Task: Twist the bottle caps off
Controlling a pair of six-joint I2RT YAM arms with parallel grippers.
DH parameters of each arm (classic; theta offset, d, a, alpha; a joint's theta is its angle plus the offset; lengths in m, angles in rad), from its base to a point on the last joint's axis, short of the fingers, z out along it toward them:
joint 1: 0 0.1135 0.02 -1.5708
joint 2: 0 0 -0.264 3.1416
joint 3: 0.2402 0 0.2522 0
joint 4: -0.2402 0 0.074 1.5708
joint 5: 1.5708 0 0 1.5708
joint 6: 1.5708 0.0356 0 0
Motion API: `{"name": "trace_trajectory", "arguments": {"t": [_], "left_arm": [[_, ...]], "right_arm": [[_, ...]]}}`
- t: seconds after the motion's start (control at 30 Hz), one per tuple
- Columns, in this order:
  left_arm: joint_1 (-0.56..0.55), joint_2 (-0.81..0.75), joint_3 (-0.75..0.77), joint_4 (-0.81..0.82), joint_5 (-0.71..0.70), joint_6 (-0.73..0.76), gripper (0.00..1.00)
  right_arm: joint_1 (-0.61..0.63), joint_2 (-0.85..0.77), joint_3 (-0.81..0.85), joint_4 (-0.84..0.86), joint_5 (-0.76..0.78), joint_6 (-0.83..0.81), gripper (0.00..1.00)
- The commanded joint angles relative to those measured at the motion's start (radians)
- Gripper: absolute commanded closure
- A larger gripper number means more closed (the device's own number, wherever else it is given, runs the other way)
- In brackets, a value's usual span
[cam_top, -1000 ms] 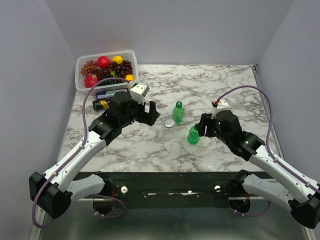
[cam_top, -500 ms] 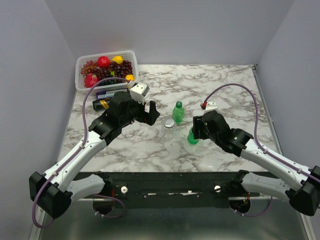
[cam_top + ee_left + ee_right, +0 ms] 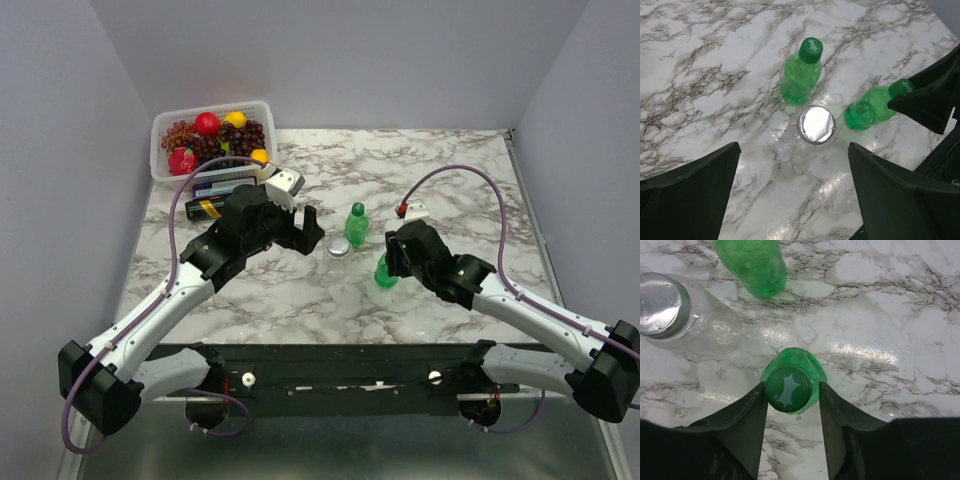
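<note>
Two pads (image 3: 747, 425) of my right claw (image 3: 792, 390) flank dark green round screw cap (image 3: 788, 389) on near translucent green plastic bottle (image 3: 867, 107), standing on marble table (image 3: 450, 170). Clamped or not: cannot tell. Centre on cap, squeeze evenly, twist without tipping bottle. My left claw (image 3: 792, 165) spread wide, empty.

I can read no words or numbers anywhere on my table. The yellow-labelled dark can (image 3: 203, 208) near the far left corner is too small for its print to be made out. The green bottle cap (image 3: 789, 389) bears only a pale starburst mark. The silvery cap (image 3: 816, 124) shows just glare.
</note>
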Motion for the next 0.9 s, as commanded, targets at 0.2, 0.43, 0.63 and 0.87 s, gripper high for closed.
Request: {"name": "trace_trajectory", "arguments": {"t": [0.2, 0.43, 0.63, 0.87], "left_arm": [[-0.041, 0.006, 0.0, 0.035, 0.085, 0.041, 0.01], [-0.11, 0.001, -0.003, 0.049, 0.165, 0.093, 0.01], [-0.174, -0.055, -0.038, 0.116, 0.408, 0.147, 0.01], [-0.197, -0.082, -0.056, 0.13, 0.49, 0.169, 0.01]], "right_arm": [[0.009, 0.011, 0.026, 0.056, 0.03, -0.008, 0.98], [0.009, -0.165, 0.029, -0.004, -0.089, 0.004, 0.99], [0.009, -0.317, 0.042, -0.036, -0.323, 0.016, 0.99], [0.007, -0.374, 0.046, 0.024, -0.601, 0.032, 0.99]]}}
